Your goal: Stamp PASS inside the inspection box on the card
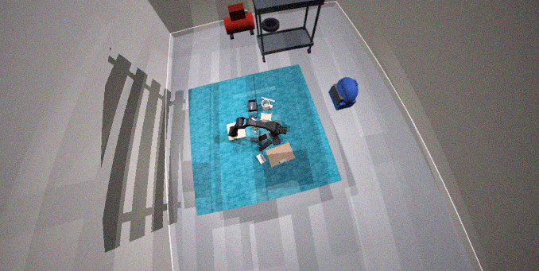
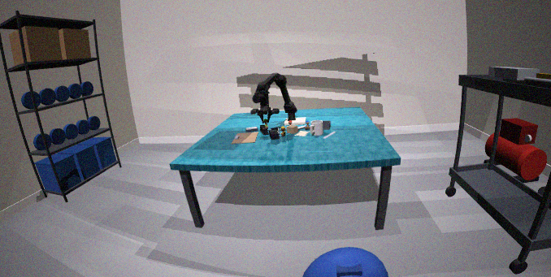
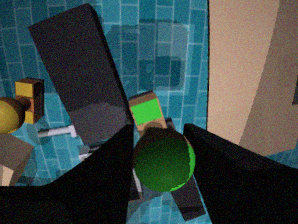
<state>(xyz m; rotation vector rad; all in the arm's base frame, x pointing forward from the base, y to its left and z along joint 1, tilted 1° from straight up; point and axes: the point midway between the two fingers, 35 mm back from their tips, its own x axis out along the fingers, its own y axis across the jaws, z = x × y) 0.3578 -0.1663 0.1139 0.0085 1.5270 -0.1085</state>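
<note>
Green-knobbed stamp (image 2: 266,121) (image 3: 165,160): I have it between the fingers of my gripper (image 2: 265,119) (image 3: 158,131), closed partway around its knob. The green marking suggests PASS; lettering is unreadable. The stamp sits beside the dark slab (image 3: 80,65), with the tan board (image 1: 281,154) (image 2: 245,137) (image 3: 240,60) to one side. I cannot confirm face contact, inking or the inspection box. I judge this to be the pick-up stage, before inking. Verify pad alignment, keep the shaft vertical, press evenly, then lift straight up. Avoid sliding or twisting; either may smear ink or rotate the round grip.
</note>
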